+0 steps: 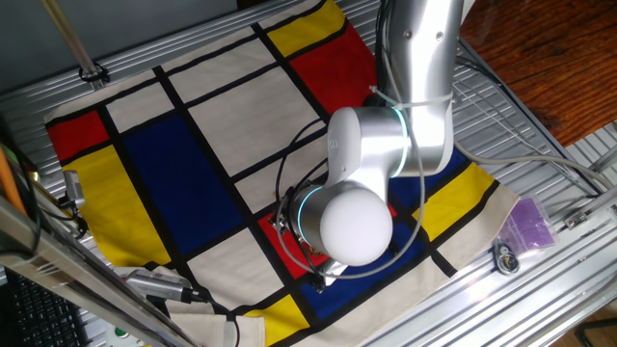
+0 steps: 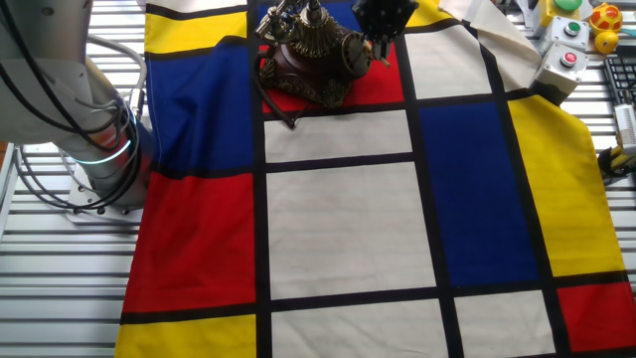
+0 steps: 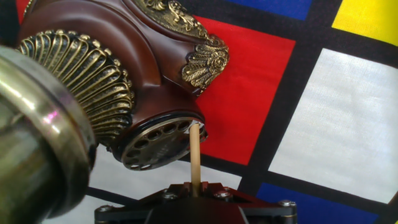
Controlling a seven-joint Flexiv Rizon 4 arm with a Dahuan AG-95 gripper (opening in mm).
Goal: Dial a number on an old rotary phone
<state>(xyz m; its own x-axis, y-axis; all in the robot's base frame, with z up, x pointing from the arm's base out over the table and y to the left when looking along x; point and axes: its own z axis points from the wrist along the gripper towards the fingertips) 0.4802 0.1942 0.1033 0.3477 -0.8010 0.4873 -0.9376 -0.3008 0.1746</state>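
Covering the table, a colour-block cloth (image 2: 348,219) bears the phone (image 2: 313,55) (gripper (image 3: 196,193) clamps a stick (image 3: 194,155)).

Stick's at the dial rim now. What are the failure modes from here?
1. The thin wooden stick meets the dial at its very edge, so it may skid off rather than catch a hole.
2. The stick is slender; side load while turning could bend or snap it.
3. The phone sits loose on cloth, so it may slide or twist.

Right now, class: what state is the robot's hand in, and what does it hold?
Hand: closed on the thin wooden stick, whose tip sits at the rotary phone's dial.
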